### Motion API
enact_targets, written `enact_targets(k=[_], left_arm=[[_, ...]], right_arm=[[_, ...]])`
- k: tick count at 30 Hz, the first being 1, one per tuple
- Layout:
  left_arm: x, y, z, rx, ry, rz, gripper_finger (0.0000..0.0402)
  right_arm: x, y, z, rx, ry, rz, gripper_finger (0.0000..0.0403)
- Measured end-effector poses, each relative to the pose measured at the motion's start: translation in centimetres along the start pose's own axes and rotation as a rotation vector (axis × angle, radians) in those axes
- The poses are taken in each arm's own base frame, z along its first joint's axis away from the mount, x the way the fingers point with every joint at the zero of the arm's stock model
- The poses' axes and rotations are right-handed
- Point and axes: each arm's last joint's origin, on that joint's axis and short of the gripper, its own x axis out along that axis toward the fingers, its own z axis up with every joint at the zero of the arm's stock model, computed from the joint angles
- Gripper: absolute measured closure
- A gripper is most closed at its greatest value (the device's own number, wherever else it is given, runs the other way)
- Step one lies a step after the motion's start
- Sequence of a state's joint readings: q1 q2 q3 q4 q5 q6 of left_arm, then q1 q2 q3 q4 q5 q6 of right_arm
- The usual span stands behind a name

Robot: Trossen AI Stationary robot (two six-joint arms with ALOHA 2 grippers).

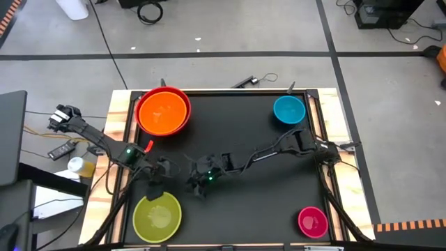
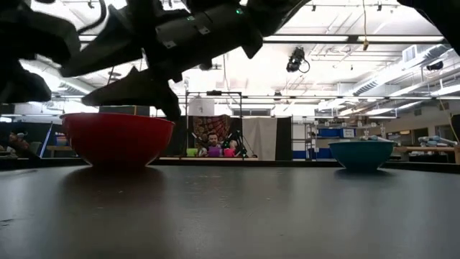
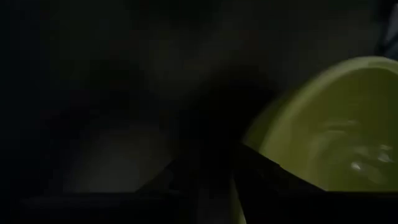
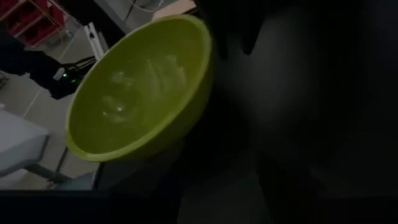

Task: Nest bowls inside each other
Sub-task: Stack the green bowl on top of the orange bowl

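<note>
The orange bowl [image 1: 164, 111] sits nested in the red bowl [image 1: 182, 104] at the far left. At the far right stands the blue bowl [image 1: 289, 110], and at the near right the magenta bowl [image 1: 312, 221]. The yellow-green bowl [image 1: 157, 217] is at the near left, with my left gripper [image 1: 155, 189] just above its far rim. My right gripper [image 1: 198, 186] reaches to mid-table, just right of the left gripper. It is open and holds nothing, and its fingers show spread in the low view [image 2: 154, 101]. My left gripper does not yet hold the yellow-green bowl. It comes slanting down from the far left. The bowl's mouth faces up. I cannot tell whether its base is off the table.
The black mat [image 1: 244, 139] is bare between the bowls. Wooden borders [image 1: 120, 111] run along the table's left and right sides. Cables and a small bottle [image 1: 78, 166] lie off the table's left edge. A person shows far back in the room [image 2: 213, 142].
</note>
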State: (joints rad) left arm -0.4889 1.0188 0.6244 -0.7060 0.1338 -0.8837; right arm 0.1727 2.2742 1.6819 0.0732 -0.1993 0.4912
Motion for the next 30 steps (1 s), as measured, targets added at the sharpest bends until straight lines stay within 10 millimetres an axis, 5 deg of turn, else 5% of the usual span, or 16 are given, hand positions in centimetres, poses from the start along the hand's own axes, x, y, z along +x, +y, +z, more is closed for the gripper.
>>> enact_targets(k=[11,18,30], left_arm=[[-5.6,-5.1,1.2,0.204,-0.183,-0.052,0.0308],[-3.9,-6.3,-1.1,0.249,-0.097,0.010,0.0308],[-3.3,-6.4,-2.5,0.217,0.027,0.033,0.0308]], right_arm=[[0.4,1.9,-0.9,-0.031,-0.009,-0.010,0.0205],[0.5,2.8,-1.1,-0.050,-0.030,0.019,0.0206],[-0.4,4.2,2.6,-0.085,-0.152,-0.097,0.0206]])
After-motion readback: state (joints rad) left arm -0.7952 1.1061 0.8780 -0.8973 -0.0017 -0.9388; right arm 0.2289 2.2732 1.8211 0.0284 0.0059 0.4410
